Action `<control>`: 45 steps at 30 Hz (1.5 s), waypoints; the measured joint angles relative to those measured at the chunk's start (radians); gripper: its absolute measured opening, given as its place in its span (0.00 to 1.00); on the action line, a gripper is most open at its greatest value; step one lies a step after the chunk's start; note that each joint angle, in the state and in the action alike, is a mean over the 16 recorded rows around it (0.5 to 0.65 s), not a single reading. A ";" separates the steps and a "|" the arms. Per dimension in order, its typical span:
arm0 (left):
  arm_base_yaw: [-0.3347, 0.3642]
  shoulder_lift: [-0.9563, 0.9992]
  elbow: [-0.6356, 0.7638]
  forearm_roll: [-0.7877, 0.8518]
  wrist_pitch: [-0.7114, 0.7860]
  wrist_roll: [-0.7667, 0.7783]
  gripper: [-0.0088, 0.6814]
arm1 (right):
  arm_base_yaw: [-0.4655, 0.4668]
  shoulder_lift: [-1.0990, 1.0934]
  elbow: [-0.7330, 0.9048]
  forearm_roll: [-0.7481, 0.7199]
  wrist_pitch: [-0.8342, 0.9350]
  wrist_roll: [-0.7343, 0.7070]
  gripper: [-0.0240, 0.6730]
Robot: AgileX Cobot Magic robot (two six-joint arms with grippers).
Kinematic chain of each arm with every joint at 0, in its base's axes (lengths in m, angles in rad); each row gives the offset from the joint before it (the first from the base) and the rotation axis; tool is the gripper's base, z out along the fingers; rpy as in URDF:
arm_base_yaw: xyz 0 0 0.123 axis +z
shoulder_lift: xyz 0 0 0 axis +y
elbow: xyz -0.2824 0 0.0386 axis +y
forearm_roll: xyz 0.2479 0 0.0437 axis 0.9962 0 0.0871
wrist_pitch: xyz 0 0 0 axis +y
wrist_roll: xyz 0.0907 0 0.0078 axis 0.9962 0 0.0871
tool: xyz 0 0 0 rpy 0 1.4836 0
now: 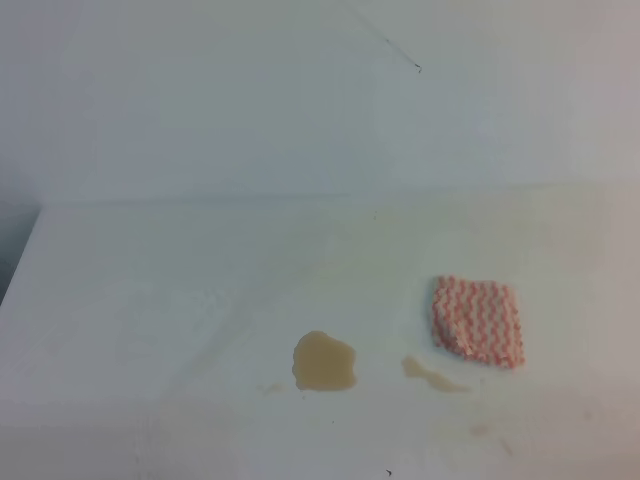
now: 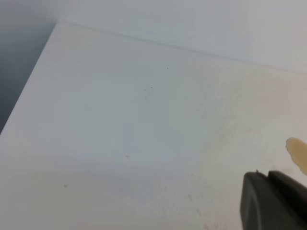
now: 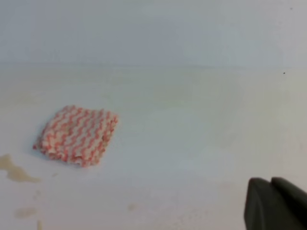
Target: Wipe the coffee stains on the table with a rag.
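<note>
White surface (image 1: 150, 300), white wall behind. The rag (image 1: 478, 320) lies right of the stains (image 1: 323, 361), up-left of my right hand (image 3: 276, 203), the nearer one, pinched closed and empty. Left hand's (image 2: 273, 201) state I can't tell.

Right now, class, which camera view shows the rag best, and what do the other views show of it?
The right wrist view: the rag looks largest there, its pink-and-white zigzags clear. The exterior high view shows the whole rag too, smaller, lying to the right of the coffee stains. The left wrist view does not show it.
</note>
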 joint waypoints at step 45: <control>0.000 0.000 0.000 0.000 0.000 0.000 0.01 | 0.000 -0.003 -0.046 0.042 -0.508 0.170 0.03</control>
